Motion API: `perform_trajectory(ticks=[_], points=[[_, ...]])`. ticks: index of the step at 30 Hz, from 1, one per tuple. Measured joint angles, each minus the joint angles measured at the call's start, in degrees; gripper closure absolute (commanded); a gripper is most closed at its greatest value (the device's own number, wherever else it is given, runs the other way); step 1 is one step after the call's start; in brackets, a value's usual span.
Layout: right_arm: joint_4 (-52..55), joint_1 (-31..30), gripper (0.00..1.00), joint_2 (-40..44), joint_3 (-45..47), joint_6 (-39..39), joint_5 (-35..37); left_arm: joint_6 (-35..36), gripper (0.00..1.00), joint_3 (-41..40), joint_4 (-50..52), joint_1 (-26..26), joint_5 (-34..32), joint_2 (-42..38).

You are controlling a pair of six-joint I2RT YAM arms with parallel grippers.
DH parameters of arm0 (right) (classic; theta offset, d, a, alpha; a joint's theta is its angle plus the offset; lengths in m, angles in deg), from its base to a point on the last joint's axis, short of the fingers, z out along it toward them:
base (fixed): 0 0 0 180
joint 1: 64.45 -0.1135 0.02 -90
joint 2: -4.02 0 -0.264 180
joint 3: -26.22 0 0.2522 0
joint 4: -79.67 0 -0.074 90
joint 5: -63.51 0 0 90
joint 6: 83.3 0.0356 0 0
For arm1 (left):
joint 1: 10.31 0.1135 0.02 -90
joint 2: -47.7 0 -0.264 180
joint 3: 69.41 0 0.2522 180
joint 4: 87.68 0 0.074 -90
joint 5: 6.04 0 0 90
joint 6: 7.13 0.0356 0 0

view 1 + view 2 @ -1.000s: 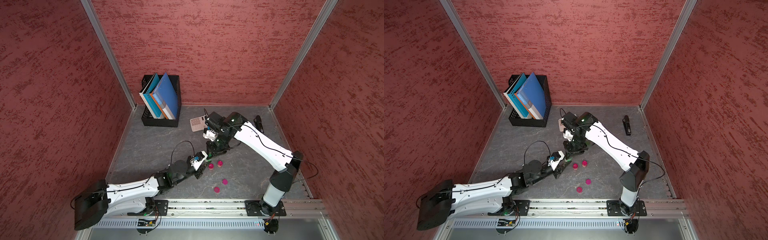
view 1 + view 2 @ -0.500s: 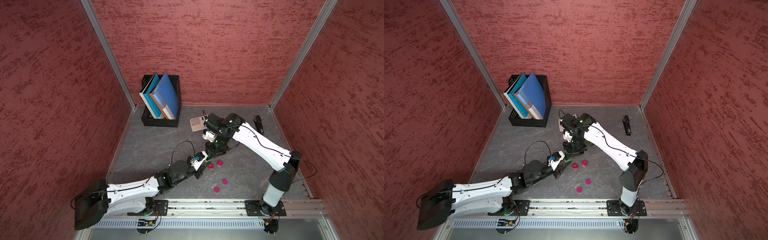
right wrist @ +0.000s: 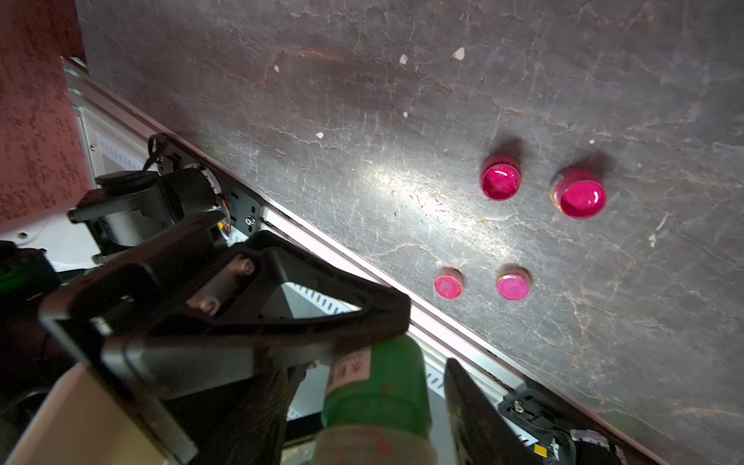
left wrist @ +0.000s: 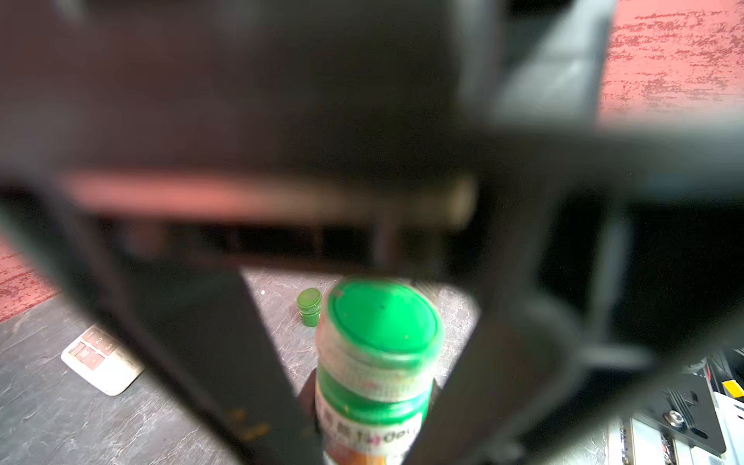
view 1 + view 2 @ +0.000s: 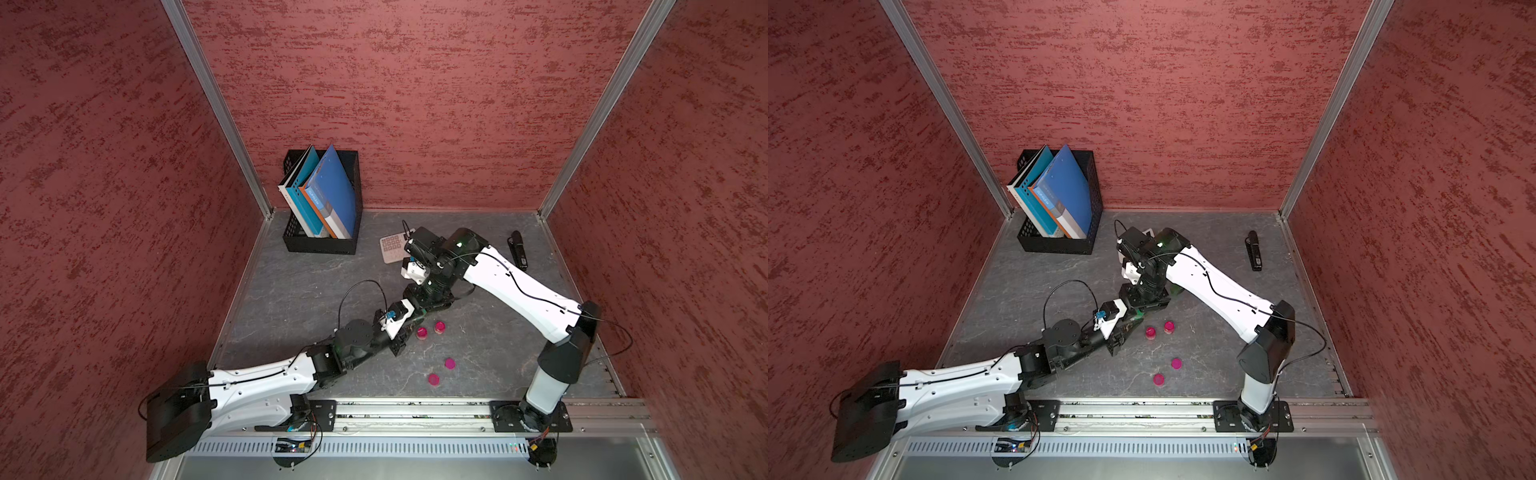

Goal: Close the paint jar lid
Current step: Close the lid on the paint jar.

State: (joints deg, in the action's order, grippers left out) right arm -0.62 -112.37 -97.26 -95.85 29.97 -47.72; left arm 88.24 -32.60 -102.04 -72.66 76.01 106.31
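A green paint jar (image 4: 372, 386) stands upright with my left gripper (image 4: 374, 435) shut on its labelled body. Its green lid (image 4: 382, 318) sits on top of its mouth. From above, my right gripper (image 3: 378, 366) straddles the lid (image 3: 374, 447); the jaws stand apart, and a gap shows between one finger (image 3: 475, 414) and the jar (image 3: 378, 386). In both top views the two grippers meet mid-table, the left gripper (image 5: 409, 322) under the right gripper (image 5: 428, 301), and they hide the jar.
Two open pink jars (image 5: 422, 332) (image 5: 439, 327) and two pink lids (image 5: 449, 363) (image 5: 433, 379) lie just in front of the grippers. A small green jar (image 4: 309, 306) stands behind. At the back are a calculator (image 5: 390, 248), a black book box (image 5: 322, 245) and a black stapler (image 5: 517, 249).
My right gripper's jaws have spread apart around the green lid. The left gripper still holds the jar in the same place.
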Motion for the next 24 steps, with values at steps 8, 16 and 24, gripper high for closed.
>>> perform_trajectory(ticks=[8,16,24], points=[[3.5,0.0,0.27,0.0,-6.3,-0.6,4.5,-1.3,0.77,-0.9,-1.6,0.0,0.0,0.2],[6.6,0.0,0.43,0.3,-10.4,-2.0,7.8,-2.1,0.77,-2.6,0.2,0.0,-0.9,-1.0],[7.5,-0.4,0.57,2.0,-10.8,-6.1,7.9,-2.5,0.77,-3.5,2.1,0.0,-1.1,-5.3]])
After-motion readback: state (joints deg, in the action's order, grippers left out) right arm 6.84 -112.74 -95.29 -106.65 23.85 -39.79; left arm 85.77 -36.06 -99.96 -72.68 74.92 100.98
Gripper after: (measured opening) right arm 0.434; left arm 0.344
